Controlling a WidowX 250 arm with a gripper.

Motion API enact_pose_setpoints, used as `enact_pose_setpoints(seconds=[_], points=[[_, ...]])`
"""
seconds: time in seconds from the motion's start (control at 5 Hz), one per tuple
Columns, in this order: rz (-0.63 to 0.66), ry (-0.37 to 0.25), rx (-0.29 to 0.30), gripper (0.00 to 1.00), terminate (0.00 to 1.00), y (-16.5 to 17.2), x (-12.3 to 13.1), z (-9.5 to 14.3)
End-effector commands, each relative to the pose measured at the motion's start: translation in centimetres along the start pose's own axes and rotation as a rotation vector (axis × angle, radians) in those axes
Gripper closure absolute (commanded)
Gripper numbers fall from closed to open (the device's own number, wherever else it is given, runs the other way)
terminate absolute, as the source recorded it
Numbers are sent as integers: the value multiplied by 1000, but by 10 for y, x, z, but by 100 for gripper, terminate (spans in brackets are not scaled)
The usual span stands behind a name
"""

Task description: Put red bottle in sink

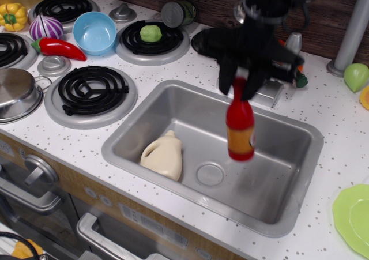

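Observation:
The red bottle [240, 127] hangs upright over the middle of the grey sink [132, 134], above its floor. Its orange-yellow label band faces me. My black gripper [238, 82] comes down from above and is shut on the bottle's narrow neck and cap, which the fingers hide. The sink's round drain [210, 174] lies just left of and below the bottle.
A beige jug [164, 155] lies in the sink's left part. The grey faucet [288, 55] stands behind the gripper. Burners [90, 90], a steel pot [16, 93], a blue bowl [94, 32] and a red chili pepper [60, 48] are to the left. A green plate [353, 217] sits at the right edge.

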State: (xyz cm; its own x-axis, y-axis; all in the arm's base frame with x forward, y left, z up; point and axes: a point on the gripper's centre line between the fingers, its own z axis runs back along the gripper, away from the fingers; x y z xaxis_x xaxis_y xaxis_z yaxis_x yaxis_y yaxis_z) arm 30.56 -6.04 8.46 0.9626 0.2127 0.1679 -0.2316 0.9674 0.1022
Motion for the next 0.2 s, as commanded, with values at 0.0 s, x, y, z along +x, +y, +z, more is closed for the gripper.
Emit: enact_pose_setpoints(seconds=[0.0], points=[[-43,-63,-17,100,100,-8,-4,-7]])
